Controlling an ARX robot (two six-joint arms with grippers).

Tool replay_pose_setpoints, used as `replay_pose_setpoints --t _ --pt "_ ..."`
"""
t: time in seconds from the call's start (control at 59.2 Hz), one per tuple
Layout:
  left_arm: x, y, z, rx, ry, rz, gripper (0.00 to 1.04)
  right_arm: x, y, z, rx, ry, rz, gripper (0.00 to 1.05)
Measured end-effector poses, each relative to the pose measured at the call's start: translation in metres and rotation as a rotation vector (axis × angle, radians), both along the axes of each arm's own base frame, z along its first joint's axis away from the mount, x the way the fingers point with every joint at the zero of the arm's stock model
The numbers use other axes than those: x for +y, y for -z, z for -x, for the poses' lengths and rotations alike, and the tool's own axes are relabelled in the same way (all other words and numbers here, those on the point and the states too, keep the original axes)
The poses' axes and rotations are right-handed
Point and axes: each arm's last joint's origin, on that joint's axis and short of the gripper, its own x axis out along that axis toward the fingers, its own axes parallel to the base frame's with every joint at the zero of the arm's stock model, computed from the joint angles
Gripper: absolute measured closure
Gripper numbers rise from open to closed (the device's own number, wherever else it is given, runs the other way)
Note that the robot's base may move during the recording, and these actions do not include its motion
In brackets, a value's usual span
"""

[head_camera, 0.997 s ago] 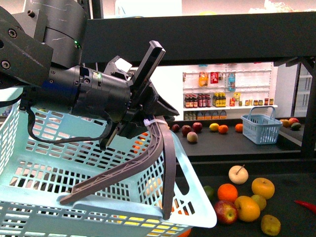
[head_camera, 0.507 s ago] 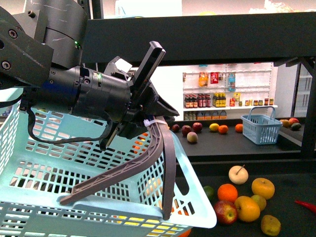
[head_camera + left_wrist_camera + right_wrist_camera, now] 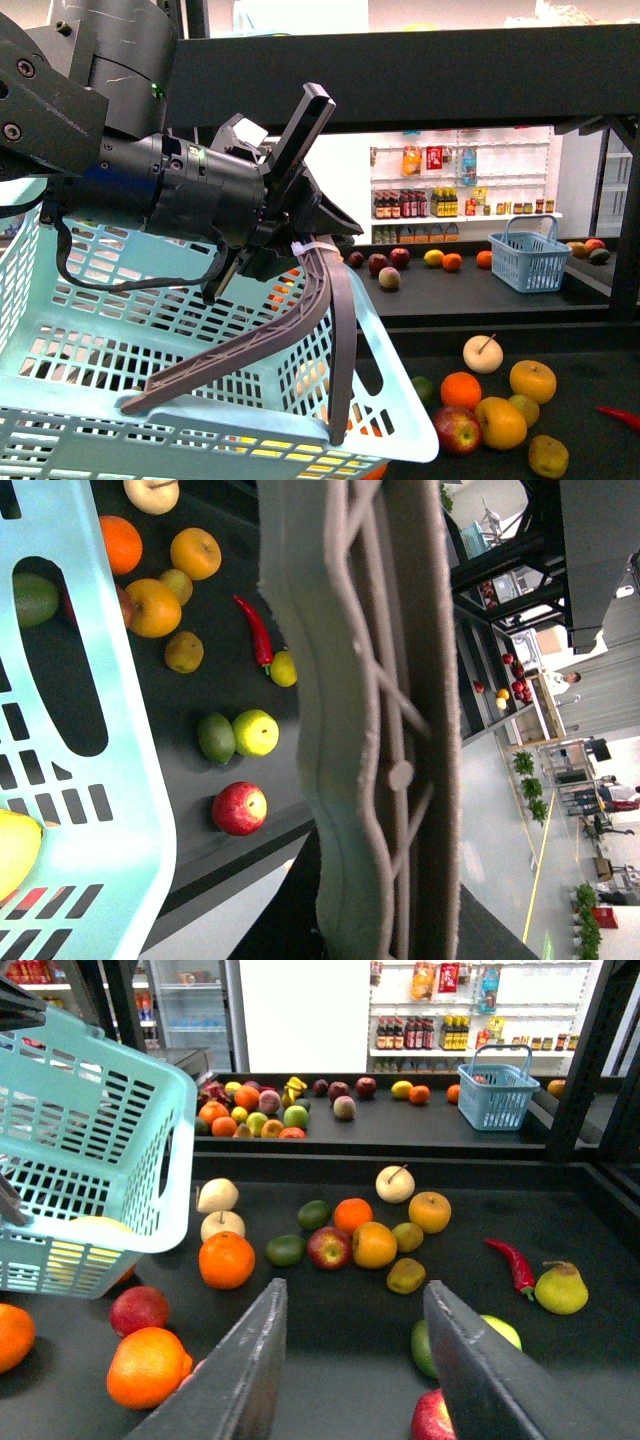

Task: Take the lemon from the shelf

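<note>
Left gripper: you have it clamped on the grey-brown handle of the pale blue basket. The basket hangs tilted below it. Something yellow lies inside, seen through the slats; you cannot identify it from these views.

Right gripper: its fingers stand wide apart and hold nothing. It hovers above the black lower deck of the shelf.

Surface: just ahead of the right gripper, a loose cluster of oranges, apples and a green fruit lies on the deck. A red chilli lies off to its side, with a yellow stem-tipped fruit close beside that.

Lemon: it sits on the shelf's raised rear deck, well beyond the right gripper's fingers. An orange lies just beside it, and nothing grips it. A small blue basket stands on the same deck, near it.

Room: white store shelves of bottles line the back wall behind the rear deck. Dark frame posts rise at the deck edges. The left wrist view shows a pale floor and potted plants far off.
</note>
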Motion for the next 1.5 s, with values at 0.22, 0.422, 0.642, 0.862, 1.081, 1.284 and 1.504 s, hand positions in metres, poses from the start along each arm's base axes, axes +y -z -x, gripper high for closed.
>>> replay_pose_setpoints --t 0.22,0.422,0.642,0.862,1.081,1.284,1.504 --pt "0.0 0.001 -0.002 -0.025 -0.083 0.038 0.96 0.0 0.0 0.0 0.0 0.0 0.0 0.15" --pt "0.022 -0.009 -0.006 -0.03 -0.385 0.213 0.96 0.0 0.0 0.0 0.0 0.0 0.0 0.02" --pt "0.084 -0.014 0.003 -0.025 -0.7 0.385 0.96 0.0 0.0 0.0 0.0 0.0 0.0 0.02" --pt "0.16 -0.014 0.011 -0.119 -0.986 0.576 0.96 0.0 0.0 0.0 0.0 0.0 0.0 0.02" --pt "0.21 -0.008 0.023 -0.209 -1.09 0.712 0.97 0.0 0.0 0.0 0.0 0.0 0.0 0.02" --pt "0.243 -0.002 0.024 -0.323 -1.077 0.815 0.97 0.0 0.0 0.0 0.0 0.0 0.0 0.02" --pt "0.268 0.025 0.012 -0.336 -1.085 0.835 0.97 0.0 0.0 0.0 0.0 0.0 0.0 0.02"
